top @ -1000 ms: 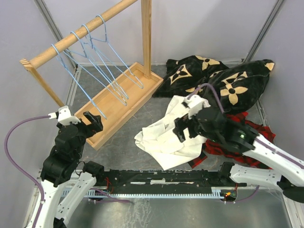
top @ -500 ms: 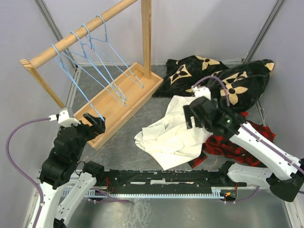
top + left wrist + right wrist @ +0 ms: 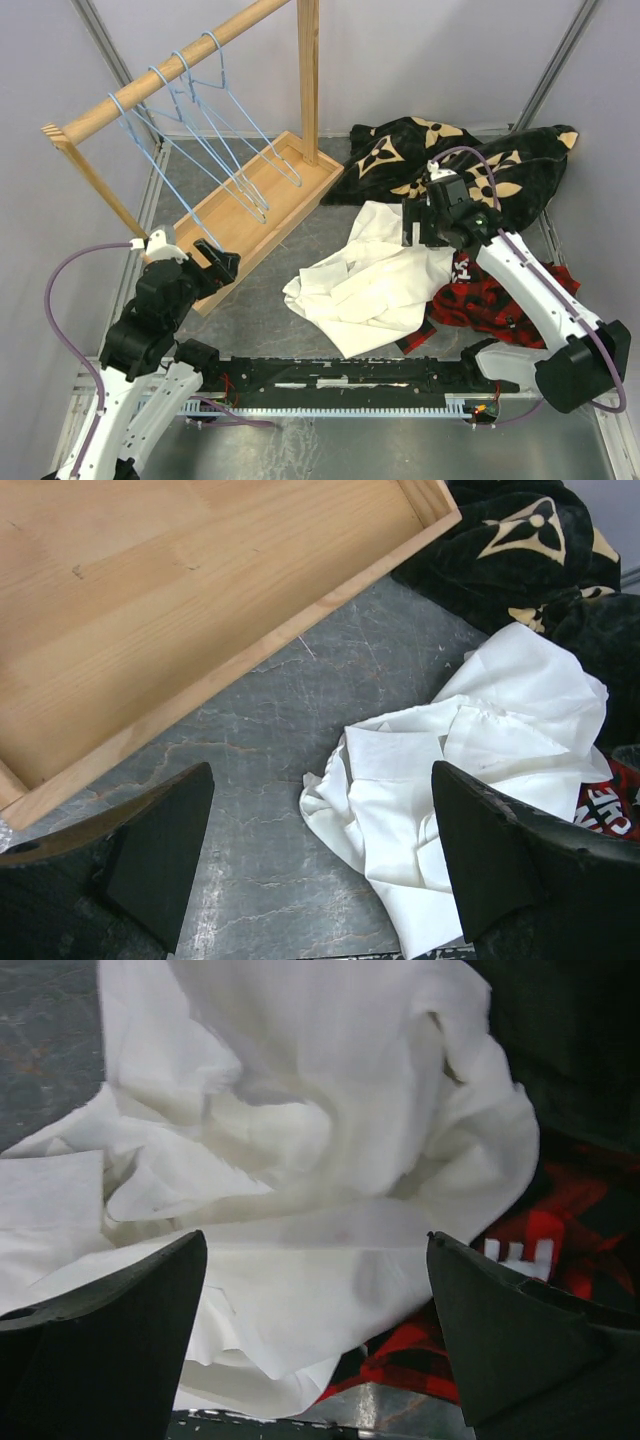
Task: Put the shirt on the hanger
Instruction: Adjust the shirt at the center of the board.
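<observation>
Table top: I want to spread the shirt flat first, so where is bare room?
Bare table lies between the wooden tray and the shirt, running down to the black rail at the near edge. The right side is crowded: shirt, black blanket and plaid garment lie packed together.

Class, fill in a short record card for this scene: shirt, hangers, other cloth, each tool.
shirt: cream-white, crumpled on the table, on no hanger
hangers: four, light blue, hooked on the wooden rail
other cloth: red-and-black plaid garment partly under the shirt; black flowered blanket behind
left tool: open, empty, by the wooden tray's near corner
right tool: open, empty, over the shirt's far edge
</observation>
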Controlling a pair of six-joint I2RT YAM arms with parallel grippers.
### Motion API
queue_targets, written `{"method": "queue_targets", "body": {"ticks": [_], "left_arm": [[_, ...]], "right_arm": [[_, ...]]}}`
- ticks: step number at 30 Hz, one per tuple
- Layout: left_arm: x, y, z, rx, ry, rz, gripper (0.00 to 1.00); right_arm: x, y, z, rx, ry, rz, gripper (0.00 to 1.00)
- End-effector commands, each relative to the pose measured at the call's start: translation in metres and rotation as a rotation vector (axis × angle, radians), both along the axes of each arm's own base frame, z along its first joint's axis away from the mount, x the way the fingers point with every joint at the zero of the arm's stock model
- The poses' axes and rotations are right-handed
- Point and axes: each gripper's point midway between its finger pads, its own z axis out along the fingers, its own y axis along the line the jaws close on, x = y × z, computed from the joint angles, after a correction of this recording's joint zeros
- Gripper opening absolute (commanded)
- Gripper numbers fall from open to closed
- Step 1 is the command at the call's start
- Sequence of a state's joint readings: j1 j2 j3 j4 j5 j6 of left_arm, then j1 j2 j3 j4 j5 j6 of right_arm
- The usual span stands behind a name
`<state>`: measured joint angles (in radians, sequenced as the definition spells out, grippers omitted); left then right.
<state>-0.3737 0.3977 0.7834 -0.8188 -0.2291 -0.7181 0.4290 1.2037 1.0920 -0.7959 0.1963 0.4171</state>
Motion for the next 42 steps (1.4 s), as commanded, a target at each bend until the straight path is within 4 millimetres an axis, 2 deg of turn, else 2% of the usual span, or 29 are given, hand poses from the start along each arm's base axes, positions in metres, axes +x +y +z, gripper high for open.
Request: {"method": "queue_targets", "body": {"ticks": [1, 3, 9, 14, 16, 18, 20, 22, 25, 26, 30, 32, 36, 42], "left_arm": [[0.007, -0.014, 0.012, -0.076, -0.039, -0.032, 0.95], [0.007, -0.014, 0.012, -0.066, -0.036, -0.038, 0.95], [0.006, -0.013, 0.017, -0.047, -0.040, -0.046, 0.95], [0.003, -0.011, 0.021, -0.038, -0.045, -0.047, 0.95], [0.002, -0.009, 0.023, -0.031, -0.046, -0.045, 0.94], [0.000, -0.007, 0.025, -0.025, -0.046, -0.037, 0.94], [-0.002, -0.004, 0.026, -0.022, -0.052, -0.026, 0.94], [-0.003, -0.003, 0.028, -0.025, -0.061, -0.022, 0.94], [-0.004, -0.002, 0.028, -0.023, -0.063, -0.022, 0.94], [-0.004, -0.002, 0.028, -0.022, -0.063, -0.023, 0.94], [-0.003, -0.002, 0.031, -0.012, -0.067, -0.028, 0.97], [-0.003, -0.002, 0.033, -0.007, -0.073, -0.031, 0.99], [-0.004, -0.001, 0.036, 0.000, -0.083, -0.032, 0.99], [-0.004, -0.001, 0.038, 0.002, -0.085, -0.034, 0.99]], "right_arm": [[0.028, 0.062, 0.026, 0.189, -0.121, 0.303, 0.99], [0.037, 0.072, 0.028, 0.200, -0.124, 0.359, 0.99], [0.076, 0.058, 0.013, 0.039, -0.101, 0.295, 0.97], [0.096, 0.066, -0.004, 0.000, -0.054, 0.331, 0.93], [0.098, 0.075, -0.009, 0.020, -0.025, 0.366, 0.83], [0.096, 0.085, -0.012, 0.061, 0.000, 0.402, 0.68], [0.093, 0.094, -0.008, 0.107, -0.001, 0.427, 0.50], [0.091, 0.097, 0.006, 0.137, -0.033, 0.432, 0.31], [0.091, 0.092, 0.047, 0.150, -0.144, 0.403, 0.02], [0.092, 0.088, 0.067, 0.148, -0.194, 0.386, 0.00], [0.090, 0.068, 0.152, 0.139, -0.403, 0.304, 0.00], [0.086, 0.058, 0.195, 0.142, -0.503, 0.264, 0.00], [0.075, 0.043, 0.278, 0.153, -0.688, 0.220, 0.00], [0.058, 0.023, 0.384, 0.144, -0.914, 0.182, 0.00]]}}
